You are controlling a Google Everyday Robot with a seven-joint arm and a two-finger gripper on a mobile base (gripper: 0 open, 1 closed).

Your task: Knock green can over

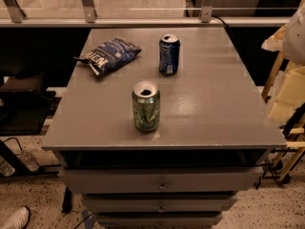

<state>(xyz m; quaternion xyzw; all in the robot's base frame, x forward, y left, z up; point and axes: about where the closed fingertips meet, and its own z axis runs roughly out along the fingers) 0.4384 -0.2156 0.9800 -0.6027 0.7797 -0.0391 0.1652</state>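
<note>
The green can (146,106) stands upright on the grey worktop (214,104), a little left of the middle and closer to the front edge than the back. Its silver top faces up with the opening showing dark. Nothing touches it, and bare worktop lies all round it.

Farther back and slightly to the right stands a dark blue can (169,55), also upright and well apart from the green one. At the back left a blue crisp bag (110,54) lies flat, one corner pointing towards the worktop's left edge.

From where I stand, I cannot tell whether the gripper's jaws are released or clenched. A pale, blurred shape (296,32) sits at the far right edge, but I cannot make out what it is.

Under the worktop are grey drawers (162,180) with small handles. A light wooden frame (279,75) leans in on the right, and a white shoe (14,218) shows on the speckled floor at the lower left.
</note>
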